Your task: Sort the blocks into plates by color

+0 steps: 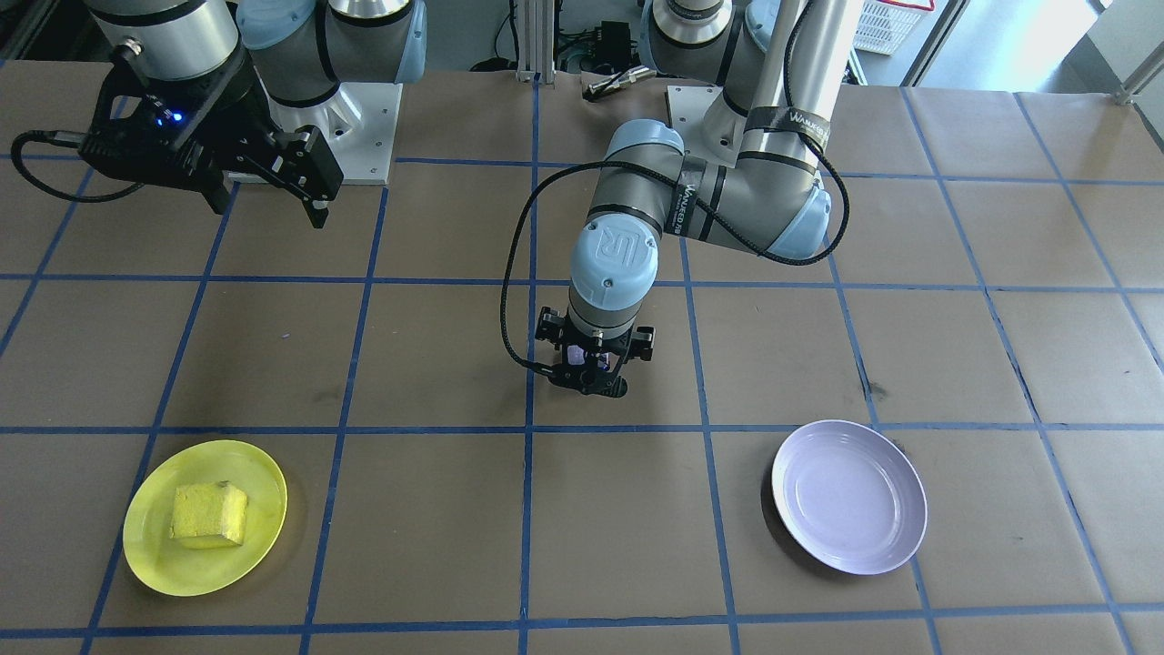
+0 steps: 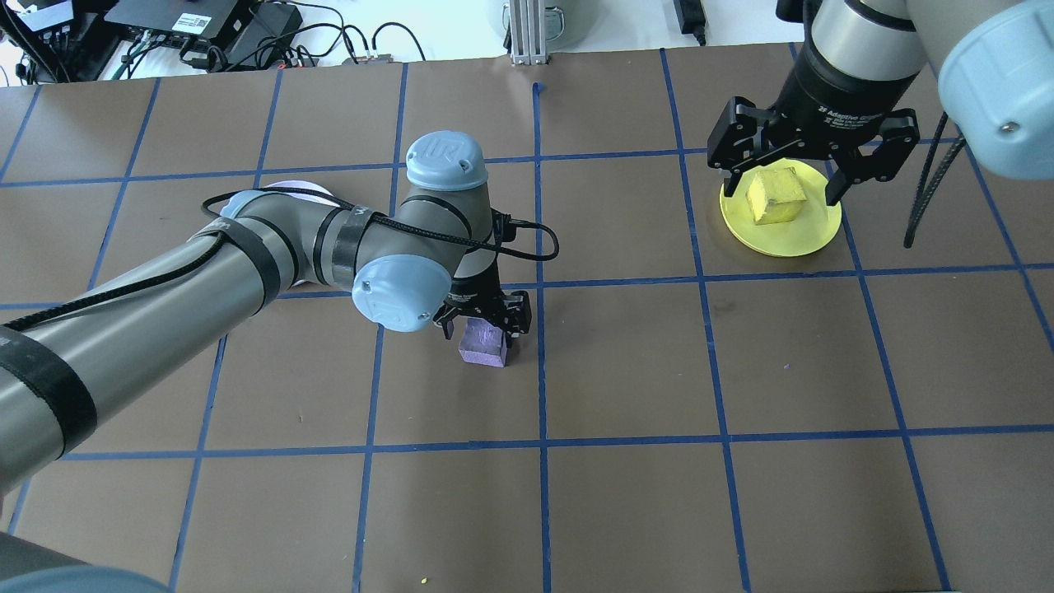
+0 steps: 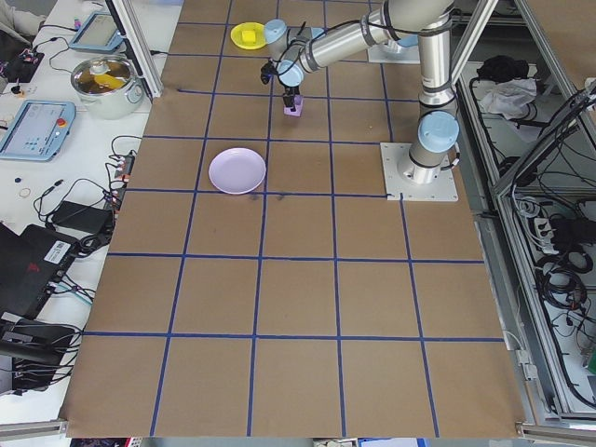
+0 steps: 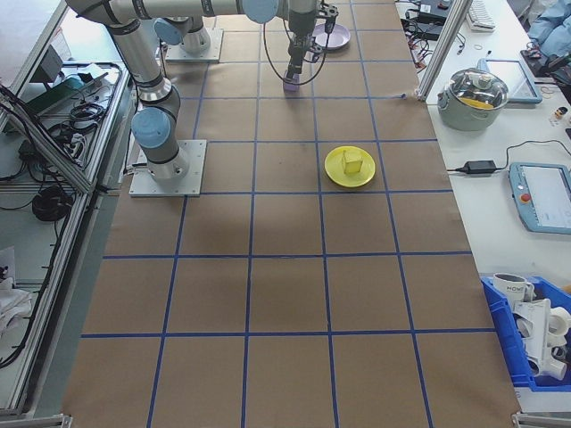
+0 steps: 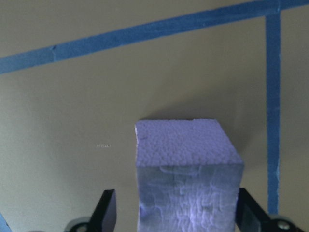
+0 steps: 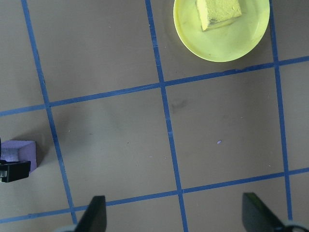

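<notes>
Blocks are half sorted: from the front, the yellow block [image 1: 209, 515] lies in the yellow plate [image 1: 153, 546], the lavender plate [image 1: 896, 537] is bare, and the right gripper [image 1: 273, 191] hangs spread and empty. Overhead, the purple block [image 2: 483, 343] sits on the table between the left gripper's [image 2: 484, 319] fingers. In the left wrist view those fingers [image 5: 107, 210] flank it apart, released, so grasping and carrying remain.

Lavender plate [image 2: 290, 188] mostly hidden behind left arm [image 2: 247, 255].

A brown paper-covered tabletop [image 4: 285, 294] gridded with blue tape lines [image 4: 250, 259] sits beside a white side bench [image 4: 522, 178] carrying a steel lidded pot [image 4: 473, 96], a grey tablet-like pendant [image 4: 544, 194] and a blue plastic bin [image 4: 535, 343].
</notes>
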Controlling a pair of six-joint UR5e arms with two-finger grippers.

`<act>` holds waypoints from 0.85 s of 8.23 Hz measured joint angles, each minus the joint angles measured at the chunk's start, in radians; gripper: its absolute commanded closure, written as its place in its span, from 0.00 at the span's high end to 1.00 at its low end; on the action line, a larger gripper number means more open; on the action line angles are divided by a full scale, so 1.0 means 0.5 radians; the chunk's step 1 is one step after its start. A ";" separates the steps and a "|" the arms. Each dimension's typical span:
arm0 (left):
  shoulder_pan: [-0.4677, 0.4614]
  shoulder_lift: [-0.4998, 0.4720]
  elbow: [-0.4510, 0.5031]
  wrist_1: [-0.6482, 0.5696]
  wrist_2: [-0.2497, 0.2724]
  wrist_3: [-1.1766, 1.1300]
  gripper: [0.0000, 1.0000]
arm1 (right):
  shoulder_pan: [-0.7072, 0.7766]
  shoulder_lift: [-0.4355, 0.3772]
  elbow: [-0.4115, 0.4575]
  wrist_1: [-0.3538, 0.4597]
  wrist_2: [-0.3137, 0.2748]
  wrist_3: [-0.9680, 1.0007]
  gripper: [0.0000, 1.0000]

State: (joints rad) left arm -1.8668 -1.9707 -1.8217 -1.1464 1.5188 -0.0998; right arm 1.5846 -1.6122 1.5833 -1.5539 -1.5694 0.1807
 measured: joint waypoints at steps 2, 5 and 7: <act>0.000 0.008 0.005 -0.014 0.003 0.011 0.00 | 0.000 0.000 -0.001 0.000 0.002 0.000 1.00; 0.013 0.091 0.023 -0.131 0.016 0.024 0.00 | 0.000 0.000 -0.011 0.000 0.006 0.001 1.00; 0.105 0.204 0.099 -0.278 0.053 0.052 0.00 | -0.002 -0.001 -0.023 0.000 0.004 0.003 1.00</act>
State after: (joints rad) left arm -1.8142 -1.8686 -1.7724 -1.2853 1.5454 -0.0735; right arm 1.5835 -1.6126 1.5717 -1.5540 -1.5674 0.1824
